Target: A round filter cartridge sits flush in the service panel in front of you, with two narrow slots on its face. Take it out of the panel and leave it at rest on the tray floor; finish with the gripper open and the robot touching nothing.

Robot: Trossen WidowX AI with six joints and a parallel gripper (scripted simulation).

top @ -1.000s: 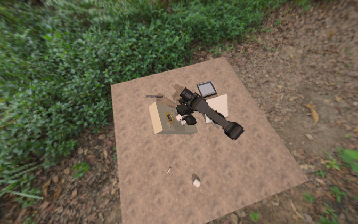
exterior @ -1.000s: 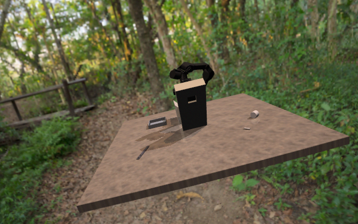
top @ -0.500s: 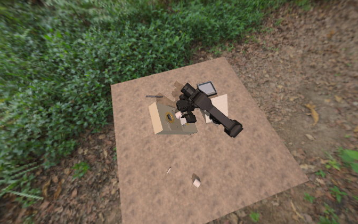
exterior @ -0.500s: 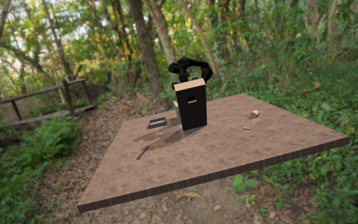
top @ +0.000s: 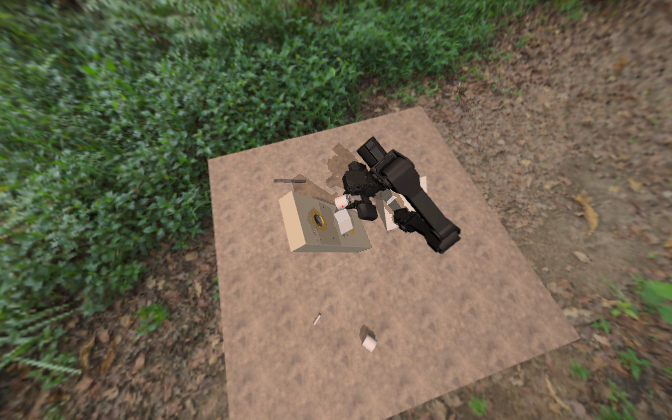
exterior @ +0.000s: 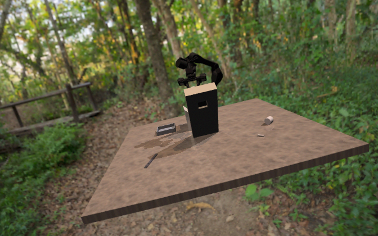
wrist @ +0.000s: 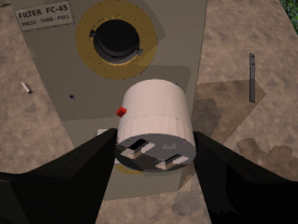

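Observation:
The round white filter cartridge (top: 341, 201) (wrist: 156, 104) is out of the service panel (top: 292, 224) (exterior: 204, 121) (wrist: 45, 55). Its slotted face is toward the wrist camera, and a small red mark shows on its side. My gripper (exterior: 193, 85) (wrist: 154, 136) is shut on the cartridge, one finger on each side, in front of the panel's face. The panel's round opening (top: 318, 220) (wrist: 117, 37) is empty, with a brass-coloured ring around it. The grey tray (exterior: 166, 132) stands on the table to the left of the panel in the exterior view; the arm hides it in the top view.
A white block (top: 344, 222) juts from the panel's lower face. A dark flat bar (top: 289, 181) (exterior: 150, 160) (wrist: 252, 77) lies beside the panel. A white cylinder (top: 369, 342) (exterior: 268, 119) and a small pale rod (top: 316, 318) (exterior: 260, 135) (wrist: 26, 88) lie on the other side.

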